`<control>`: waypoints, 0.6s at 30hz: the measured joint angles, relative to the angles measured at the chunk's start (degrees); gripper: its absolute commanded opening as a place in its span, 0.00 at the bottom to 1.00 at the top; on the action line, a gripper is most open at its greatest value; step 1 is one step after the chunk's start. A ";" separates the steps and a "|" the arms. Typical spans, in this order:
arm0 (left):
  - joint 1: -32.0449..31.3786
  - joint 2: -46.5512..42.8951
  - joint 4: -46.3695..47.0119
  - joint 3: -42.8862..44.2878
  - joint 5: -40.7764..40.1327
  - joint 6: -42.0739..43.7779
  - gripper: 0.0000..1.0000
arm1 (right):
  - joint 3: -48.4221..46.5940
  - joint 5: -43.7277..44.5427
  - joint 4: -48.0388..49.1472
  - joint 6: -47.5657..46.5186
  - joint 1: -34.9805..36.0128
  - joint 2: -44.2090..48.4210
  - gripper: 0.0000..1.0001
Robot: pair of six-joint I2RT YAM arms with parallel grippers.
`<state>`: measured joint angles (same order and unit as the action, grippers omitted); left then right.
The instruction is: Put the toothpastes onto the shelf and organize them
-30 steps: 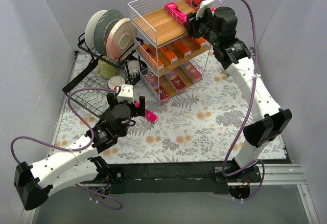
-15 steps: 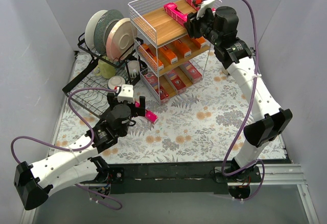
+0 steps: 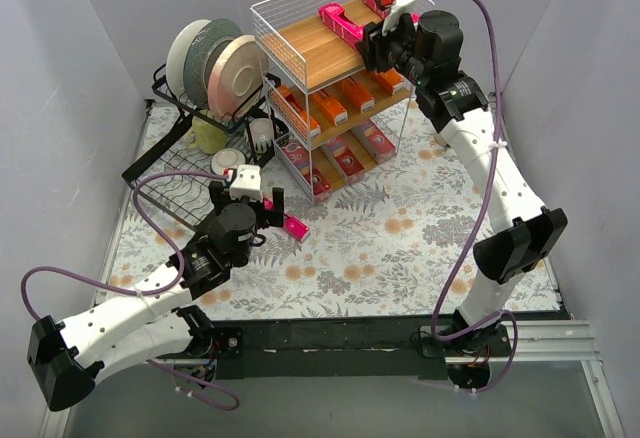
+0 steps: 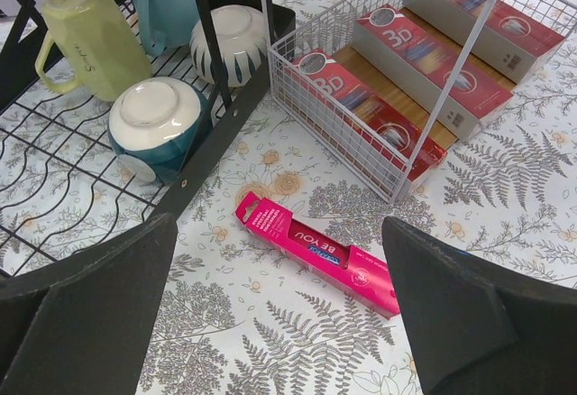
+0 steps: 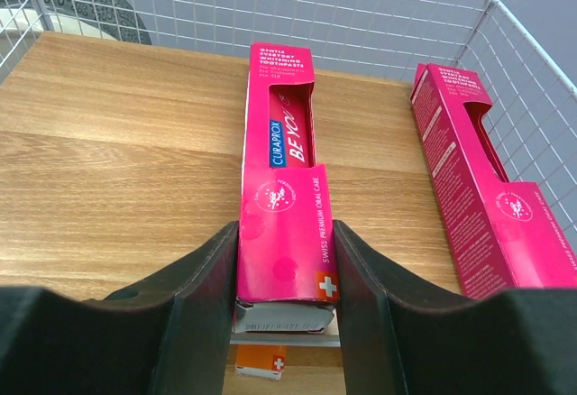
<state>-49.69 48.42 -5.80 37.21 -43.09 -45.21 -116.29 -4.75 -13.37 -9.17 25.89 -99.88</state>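
On the top board of the shelf [image 3: 300,53], a magenta carton [image 5: 281,169] lies flat, lengthwise front to back. A second magenta carton [image 5: 478,188] lies near it on the right, apart and roughly parallel. The right gripper [image 5: 285,246] is closed narrowly against both long sides of the first carton's near end. By appearance the carton is light, stiff, thin cardboard with a glossy face. It would probably crush under hard pressure, so take it by the narrow sides. Orange cartons [image 3: 357,93] occupy the middle tier and dark red cartons [image 3: 347,161] the bottom tier. One loose carton [image 4: 315,252] lies on the floral tablecloth [image 3: 400,248], just in front of the left gripper [image 4: 279,314], whose jaws stand wide and hold nothing. A black dish rack [image 3: 190,173] with plates and mugs stands left of the shelf. Grey walls enclose the table.
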 measured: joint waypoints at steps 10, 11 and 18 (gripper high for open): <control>0.13 0.00 -0.07 0.00 -0.33 -0.09 0.98 | -0.72 0.07 0.94 1.01 0.00 -1.01 0.73; 0.15 0.02 -0.07 0.00 -0.44 -0.17 0.98 | -0.83 0.07 0.92 1.11 0.00 -1.01 0.75; 1.07 0.02 -0.31 0.00 -1.53 -1.92 0.98 | 0.09 0.07 0.74 1.53 0.00 1.31 0.86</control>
<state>-48.62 48.45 -6.11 37.21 -44.62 -47.13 -116.20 -4.69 -12.62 -7.64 25.89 -98.56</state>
